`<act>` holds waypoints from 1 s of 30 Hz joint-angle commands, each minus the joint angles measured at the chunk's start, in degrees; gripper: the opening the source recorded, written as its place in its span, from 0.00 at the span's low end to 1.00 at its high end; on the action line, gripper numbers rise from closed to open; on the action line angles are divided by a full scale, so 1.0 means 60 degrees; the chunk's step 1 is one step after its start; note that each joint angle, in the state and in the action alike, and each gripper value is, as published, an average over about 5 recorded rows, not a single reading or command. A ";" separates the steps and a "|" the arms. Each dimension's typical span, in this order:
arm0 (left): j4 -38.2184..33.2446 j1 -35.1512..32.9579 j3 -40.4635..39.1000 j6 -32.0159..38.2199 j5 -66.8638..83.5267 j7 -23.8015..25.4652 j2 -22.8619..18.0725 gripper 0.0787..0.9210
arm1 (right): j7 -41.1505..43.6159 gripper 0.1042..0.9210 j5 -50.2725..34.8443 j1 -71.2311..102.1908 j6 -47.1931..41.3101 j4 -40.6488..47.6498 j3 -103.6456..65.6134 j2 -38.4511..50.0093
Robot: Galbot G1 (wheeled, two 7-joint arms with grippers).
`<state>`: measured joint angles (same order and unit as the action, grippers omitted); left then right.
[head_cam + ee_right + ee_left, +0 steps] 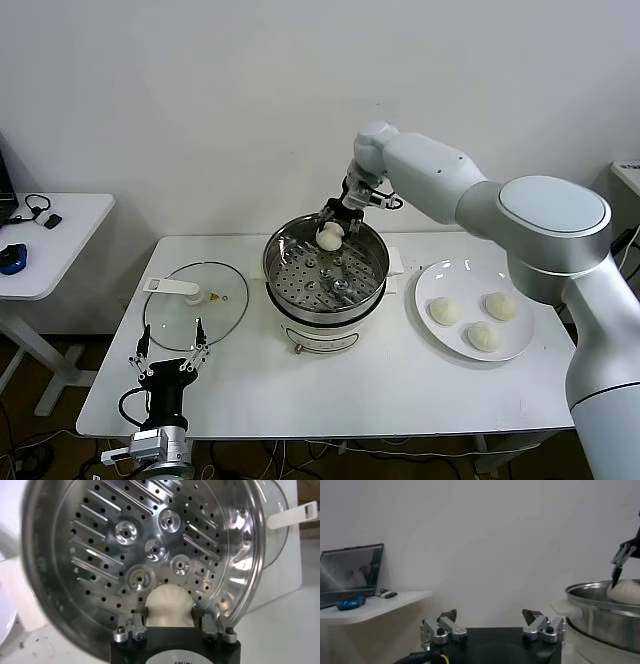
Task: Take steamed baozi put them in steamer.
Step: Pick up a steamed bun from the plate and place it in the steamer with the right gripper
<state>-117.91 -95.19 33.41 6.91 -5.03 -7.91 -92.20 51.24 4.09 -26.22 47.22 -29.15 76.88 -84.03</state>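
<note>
Now right gripper [333,222] gripping baozi [329,237], above steamer [372,283]

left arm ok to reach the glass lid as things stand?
Probably yes. The left claw hangs open at the table's near edge, just short of the glass lid, with nothing between them. The right claw is busy over the steamer, holding a baozi.

The steamer [325,275] stands at the middle of the table [400,385]. The glass lid [195,305] lies flat to its left, the plate [440,285] to its right, bearing three baozi [483,336]. A fourth baozi [329,237] hangs over the steamer's far rim, held in the right gripper [334,226]. The left gripper [168,352] sits at the table's near left edge, before the lid. A side table [55,250] stands farther left.
</note>
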 commanded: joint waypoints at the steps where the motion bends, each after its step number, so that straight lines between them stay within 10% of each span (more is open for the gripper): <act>1: 0.0018 0.0025 -0.0022 -0.0015 -0.0016 -0.0007 -0.0467 0.88 | -0.0056 0.61 0.0349 0.0461 0.0463 0.0656 -0.0324 -0.0470; 15: -0.0089 0.0010 -0.0026 -0.0026 0.0004 0.0027 -0.0467 0.88 | 0.0126 0.86 -0.0318 0.0167 0.0463 0.0686 -0.0111 -0.0446; 23: -0.0206 -0.0028 0.0010 -0.0082 -0.0003 0.0059 -0.0467 0.88 | 0.0958 0.88 -0.3341 -0.1316 0.0463 -0.1343 0.1546 0.0676; 30: -0.0283 -0.0053 -0.0046 -0.0101 -0.0017 0.0062 -0.0467 0.88 | 0.0404 0.88 -0.6528 -0.3922 -0.3336 -0.4591 0.4487 0.2017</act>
<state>-119.26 -95.38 33.35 6.41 -5.06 -7.57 -92.19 54.17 -13.84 -35.17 47.19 -38.39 87.08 -79.64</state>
